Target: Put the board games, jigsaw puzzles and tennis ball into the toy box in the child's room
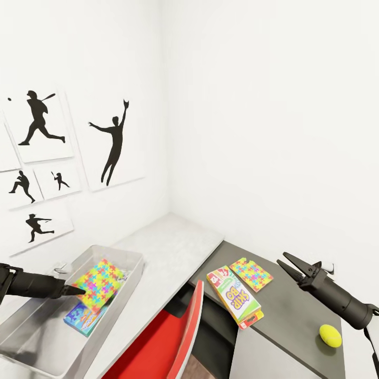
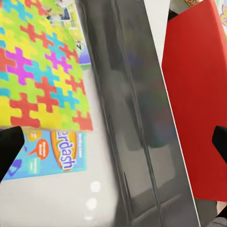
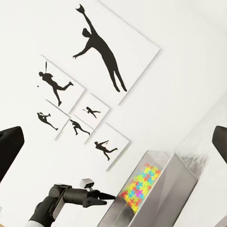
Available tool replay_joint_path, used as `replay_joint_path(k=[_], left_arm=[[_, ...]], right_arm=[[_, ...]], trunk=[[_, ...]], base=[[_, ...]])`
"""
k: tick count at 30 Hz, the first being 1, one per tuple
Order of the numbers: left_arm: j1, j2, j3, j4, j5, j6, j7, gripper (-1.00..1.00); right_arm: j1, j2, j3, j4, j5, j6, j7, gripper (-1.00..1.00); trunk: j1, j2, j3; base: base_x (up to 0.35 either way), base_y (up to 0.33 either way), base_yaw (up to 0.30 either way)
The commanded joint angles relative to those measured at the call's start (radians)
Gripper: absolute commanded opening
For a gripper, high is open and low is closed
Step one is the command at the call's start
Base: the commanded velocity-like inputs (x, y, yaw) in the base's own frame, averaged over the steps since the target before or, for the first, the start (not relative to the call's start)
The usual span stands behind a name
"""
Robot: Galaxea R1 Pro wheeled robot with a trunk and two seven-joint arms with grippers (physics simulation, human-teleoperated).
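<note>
Left arm: entering the head view from the left edge, lower left of the frame, and reaching toward the right as a dark, near-horizontal cylinder.
Left gripper (image 1: 79, 289): tapering to one narrow dark point in the head view, fingers appearing drawn together; in the right wrist view (image 3: 108, 196) showing at the bottom with its two fingers apart. In its own wrist camera the two dark fingertips (image 2: 9, 150) are sitting at opposite frame edges.
Right arm: rising from the lower right corner of the head view, angling up and to the left.
Right gripper (image 1: 286, 261): fingers (image 1: 296, 261) spreading apart in a clear V, holding nothing.
</note>
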Motion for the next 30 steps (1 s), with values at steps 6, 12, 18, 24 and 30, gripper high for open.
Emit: replay_joint_path(k=[6,12,18,24,30], left_arm=[[-0.001,0.003,0.006,-0.001,-0.01,0.012,-0.009,1.0],[-0.001,0.06,0.02,-0.002,0.003,0.013,-0.009,1.0],[0.0,0.083,0.074,-0.011,0.124,0.019,-0.009,1.0],[0.008,0.084,0.074,-0.014,0.387,0.11,-0.009,1.0],[0.022,0.076,0.073,-0.014,0.628,0.138,-0.009,1.0]], right_arm=[[-0.001,0.0,-0.001,0.0,0.002,0.003,0.004,1.0],[-0.001,0.0,-0.001,0.0,0.002,0.003,0.004,1.0],[-0.001,0.0,-0.001,0.0,0.002,0.003,0.004,1.0],[-0.001,0.0,-0.002,0.0,0.002,0.003,0.004,1.0],[-0.001,0.0,-0.012,0.0,0.0,0.003,0.006,1.0]], trunk=[[0.0,-0.001,-0.002],[0.0,-0.001,-0.002],[0.0,-0.001,-0.002],[0.0,-0.001,-0.002],[0.0,-0.001,0.0]], base=[[0.0,0.0,0.0],[0.0,0.0,0.0],[0.0,0.0,0.0],[0.0,0.0,0.0],[-0.056,-0.007,-0.015]])
